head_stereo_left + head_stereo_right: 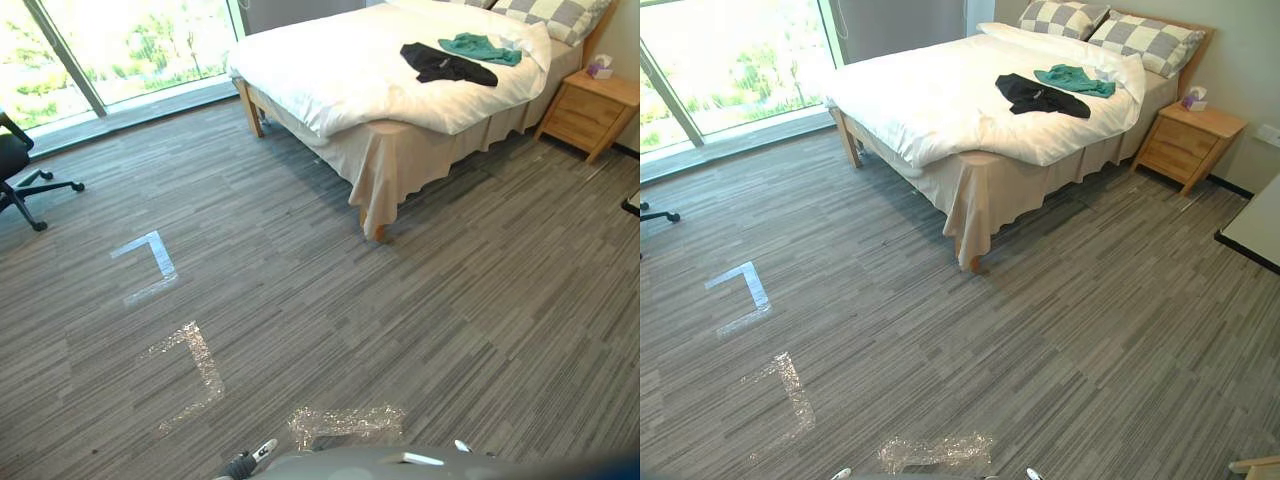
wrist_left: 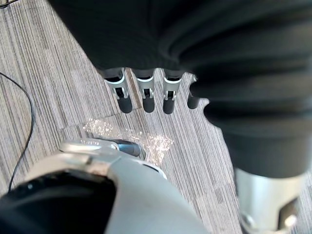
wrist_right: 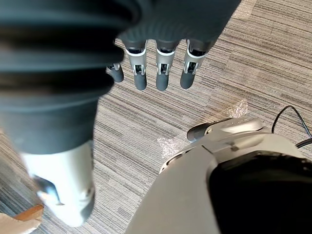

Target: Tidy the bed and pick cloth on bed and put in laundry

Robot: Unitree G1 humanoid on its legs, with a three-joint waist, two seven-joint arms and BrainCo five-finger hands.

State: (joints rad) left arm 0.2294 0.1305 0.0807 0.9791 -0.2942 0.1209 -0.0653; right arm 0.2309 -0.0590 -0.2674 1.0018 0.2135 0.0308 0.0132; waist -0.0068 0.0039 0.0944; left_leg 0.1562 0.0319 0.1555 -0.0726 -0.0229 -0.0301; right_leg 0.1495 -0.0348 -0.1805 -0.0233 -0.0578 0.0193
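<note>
The bed stands at the far side of the room, its white cover pulled up and hanging over the foot. Two checked pillows lean at the head.

A black cloth lies crumpled on the cover, up near the pillows. Its long axis runs roughly across the bed, one end toward the middle and the other toward the side with the nightstand. A green cloth lies between it and the pillows, stretched the same way. The two look to be touching along one edge, though from this far off that is not certain.

The nightstand is beside the head of the bed with its drawers closed, and a tissue box sits on top with a tissue sticking out. A corner of a white surface shows at the right of the room.

Tape marks are stuck on the striped carpet well short of the bed. An office chair stands by the window.

The left hand hangs over the carpet with fingers straight and apart, holding nothing. The right hand hangs the same way, fingers straight and empty.
</note>
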